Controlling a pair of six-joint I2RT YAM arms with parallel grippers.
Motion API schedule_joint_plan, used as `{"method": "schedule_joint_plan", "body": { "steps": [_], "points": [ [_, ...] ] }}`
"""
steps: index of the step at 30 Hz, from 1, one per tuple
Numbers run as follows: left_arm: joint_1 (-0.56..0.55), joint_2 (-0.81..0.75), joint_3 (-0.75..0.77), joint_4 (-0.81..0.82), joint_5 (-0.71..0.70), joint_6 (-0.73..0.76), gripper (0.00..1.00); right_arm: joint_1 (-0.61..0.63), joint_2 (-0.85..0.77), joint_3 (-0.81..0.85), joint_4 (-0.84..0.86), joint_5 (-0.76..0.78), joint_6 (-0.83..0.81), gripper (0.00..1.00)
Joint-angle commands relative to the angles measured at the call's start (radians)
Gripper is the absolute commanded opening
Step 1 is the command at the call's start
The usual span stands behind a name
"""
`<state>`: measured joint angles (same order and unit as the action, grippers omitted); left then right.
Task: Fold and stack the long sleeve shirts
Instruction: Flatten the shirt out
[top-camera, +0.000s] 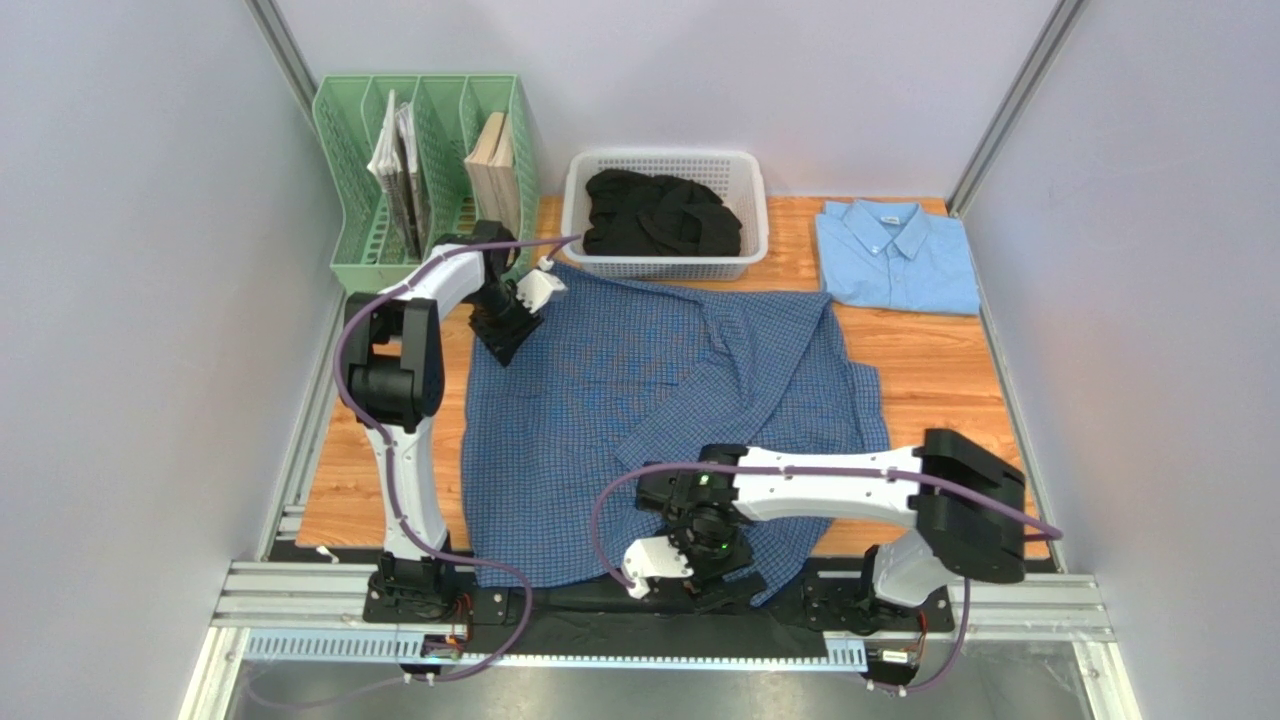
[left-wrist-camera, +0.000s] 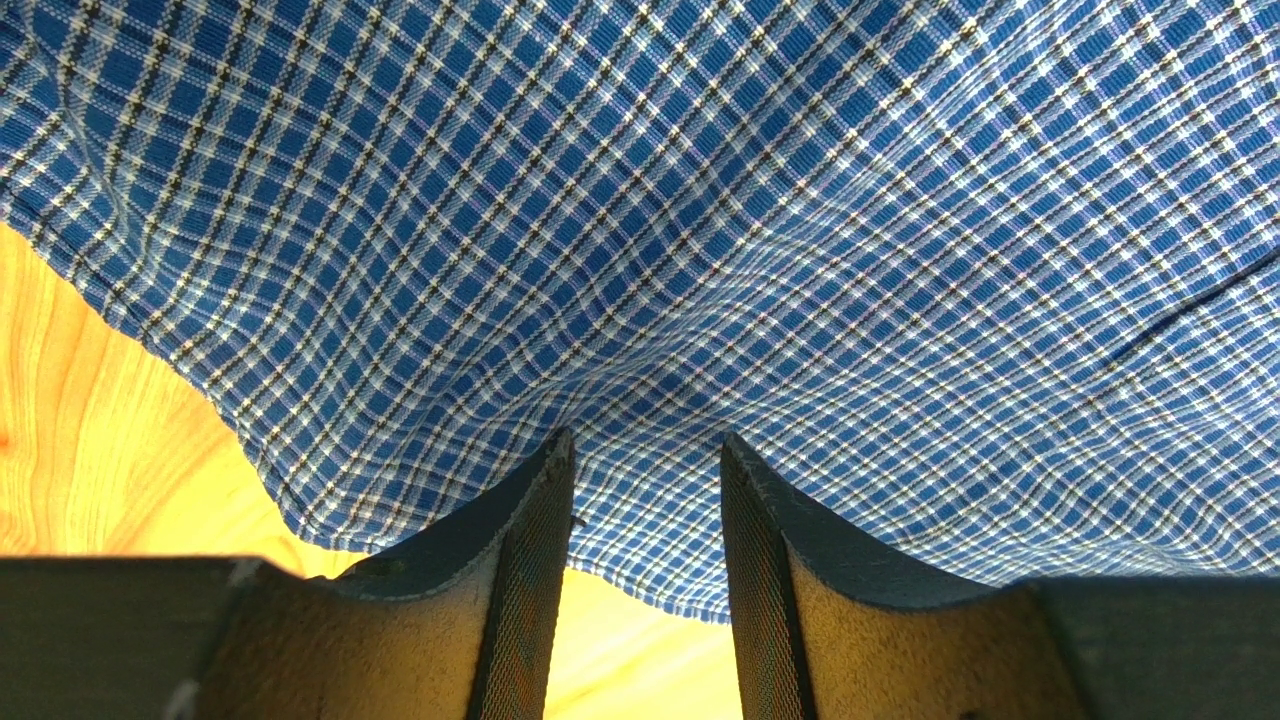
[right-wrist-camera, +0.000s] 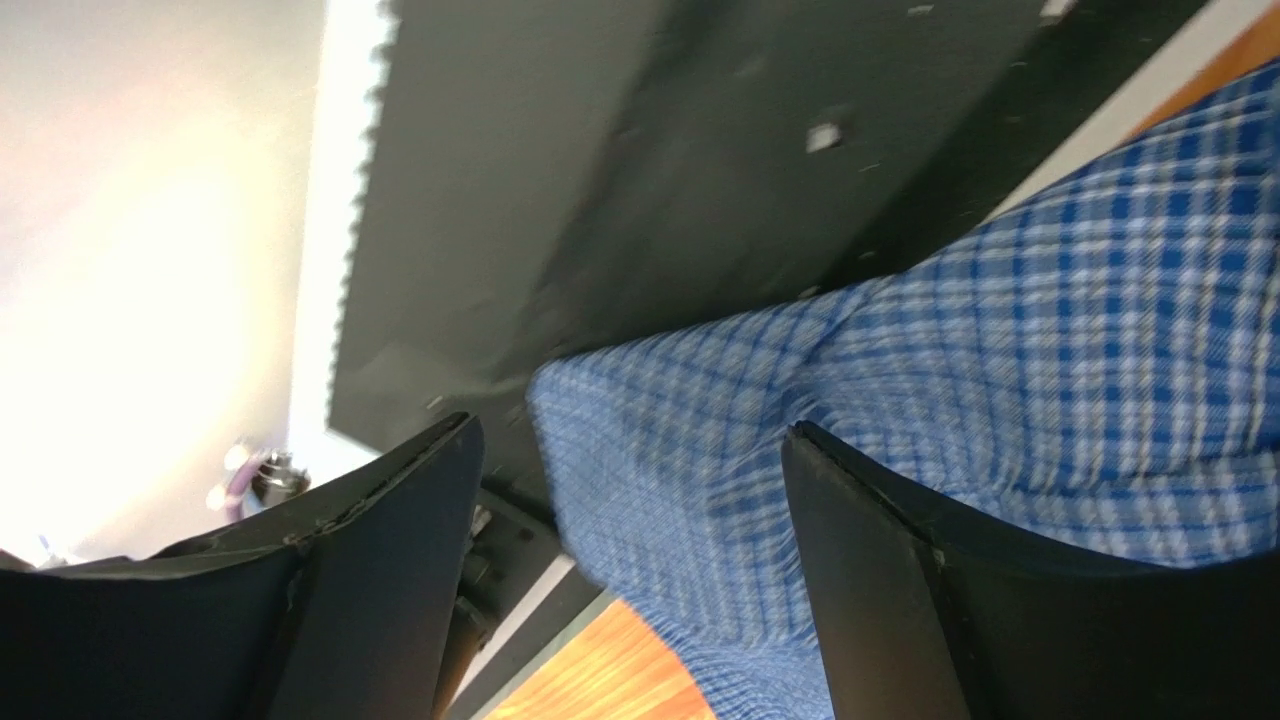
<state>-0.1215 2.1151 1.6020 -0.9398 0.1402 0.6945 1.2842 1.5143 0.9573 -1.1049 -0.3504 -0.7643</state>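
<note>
The dark blue check shirt (top-camera: 646, 405) lies spread out over the middle of the wooden table (top-camera: 932, 375). The plain light blue shirt (top-camera: 897, 255) lies folded at the back right. My left gripper (top-camera: 504, 338) is open at the check shirt's far left corner. In the left wrist view its fingers (left-wrist-camera: 646, 450) straddle the hem of the cloth (left-wrist-camera: 676, 225). My right gripper (top-camera: 718, 573) is open at the shirt's near edge. In the right wrist view (right-wrist-camera: 631, 435) a flap of the check cloth (right-wrist-camera: 1052, 330) lies between the wide-open fingers.
A white basket (top-camera: 669, 155) with black clothes (top-camera: 661, 213) stands at the back middle, touching the check shirt. A green file rack (top-camera: 421, 150) with books stands at the back left. A black base plate (top-camera: 601, 603) and metal rails run along the near edge.
</note>
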Motion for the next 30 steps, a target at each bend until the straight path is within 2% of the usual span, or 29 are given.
{"method": "schedule_joint_plan", "body": {
  "steps": [1, 3, 4, 6, 7, 12, 17, 23, 24, 25, 28, 29, 30],
  "points": [
    [0.016, 0.003, -0.033, 0.016, 0.009, 0.007, 0.47, 0.003, 0.093, -0.023, 0.178, 0.100, 0.103, 0.78],
    [0.016, 0.003, -0.030, 0.018, 0.012, 0.007, 0.47, 0.004, 0.135, -0.043, 0.172, 0.106, 0.088, 0.66],
    [0.014, 0.005, -0.030, 0.018, 0.012, 0.007, 0.47, 0.004, 0.151, -0.045, 0.154, 0.090, 0.073, 0.37],
    [0.016, 0.008, -0.028, 0.019, 0.012, 0.008, 0.46, 0.003, 0.176, -0.049, 0.081, 0.067, 0.037, 0.10],
    [0.014, 0.009, -0.028, 0.019, 0.012, 0.008, 0.43, 0.006, 0.173, -0.048, 0.044, 0.023, 0.020, 0.00],
    [0.016, 0.023, -0.011, 0.016, 0.016, 0.002, 0.31, 0.018, 0.083, -0.029, -0.273, -0.134, -0.186, 0.00],
    [0.016, 0.034, 0.006, 0.013, 0.015, -0.003, 0.29, 0.064, 0.064, -0.037, -0.397, -0.173, -0.279, 0.00],
    [0.016, 0.034, 0.010, 0.003, 0.010, 0.003, 0.29, 0.130, 0.100, -0.008, -0.509, -0.214, -0.354, 0.20],
    [0.014, 0.032, 0.012, -0.002, 0.007, 0.003, 0.29, 0.139, 0.093, -0.003, -0.513, -0.210, -0.351, 0.37],
    [0.016, 0.031, 0.013, -0.007, 0.009, 0.008, 0.30, 0.144, 0.089, 0.003, -0.507, -0.203, -0.339, 0.43],
    [0.014, -0.016, -0.005, -0.013, 0.086, 0.011, 0.39, 0.097, 0.075, 0.075, -0.494, -0.130, -0.282, 0.53],
    [0.016, -0.035, -0.007, -0.020, 0.125, 0.019, 0.43, 0.016, 0.046, 0.113, -0.490, -0.124, -0.267, 0.55],
    [0.016, -0.076, -0.013, -0.031, 0.162, 0.023, 0.49, -0.029, 0.031, 0.195, -0.484, -0.142, -0.262, 0.61]
  ]
}}
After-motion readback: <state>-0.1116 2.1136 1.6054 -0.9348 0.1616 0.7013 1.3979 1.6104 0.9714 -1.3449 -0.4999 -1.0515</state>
